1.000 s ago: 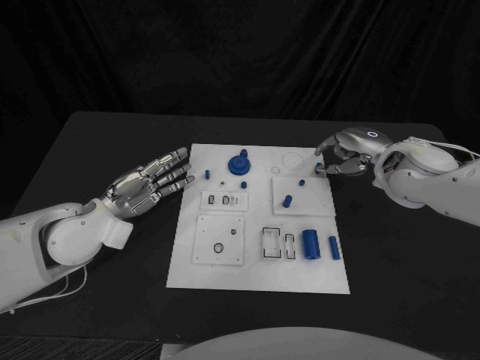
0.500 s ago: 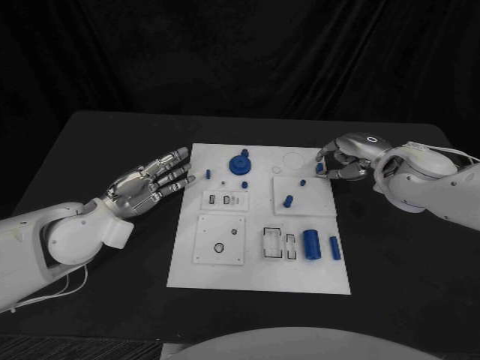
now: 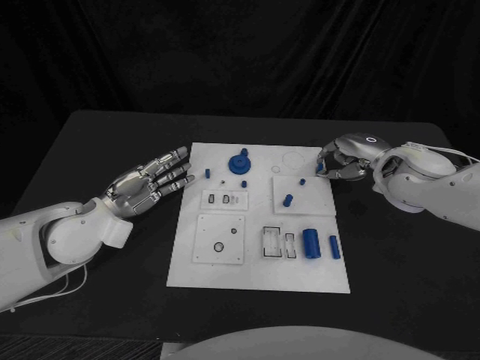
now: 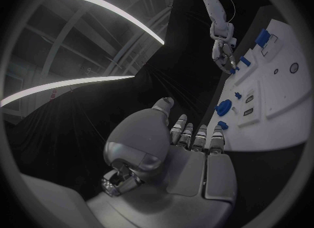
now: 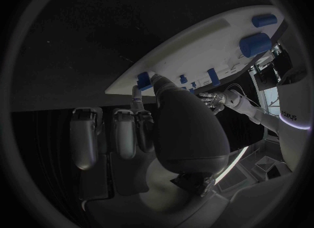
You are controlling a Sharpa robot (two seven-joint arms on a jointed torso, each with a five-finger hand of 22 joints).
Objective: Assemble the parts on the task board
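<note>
At the board's far right corner, my right hand (image 3: 343, 157) hangs just over the edge of the task board (image 3: 259, 270), fingers curled in around a small blue part (image 3: 320, 168) pinched at the fingertips; the right wrist view shows that piece (image 5: 144, 78) caught between my thumb and a finger, right at the board's rim (image 5: 196, 45). My left hand (image 3: 145, 184) hovers open beside the board's left edge, toward its far end, fingers stretched and slightly apart, holding nothing; the fingertips reach almost to the white plate without touching it.

On the board, a round blue knob (image 3: 239, 163) stands near the far edge, with a small blue peg (image 3: 208, 174) at its left, close to my left fingertips. A short blue peg (image 3: 288, 200) lies on the raised square plate at the far right, and another small one (image 3: 301, 181) stands just beyond it. Toward the near right corner, a thick blue cylinder (image 3: 310, 244) and a slimmer blue one (image 3: 333, 247) lie side by side, next to two narrow rectangular slots (image 3: 272, 243).
</note>
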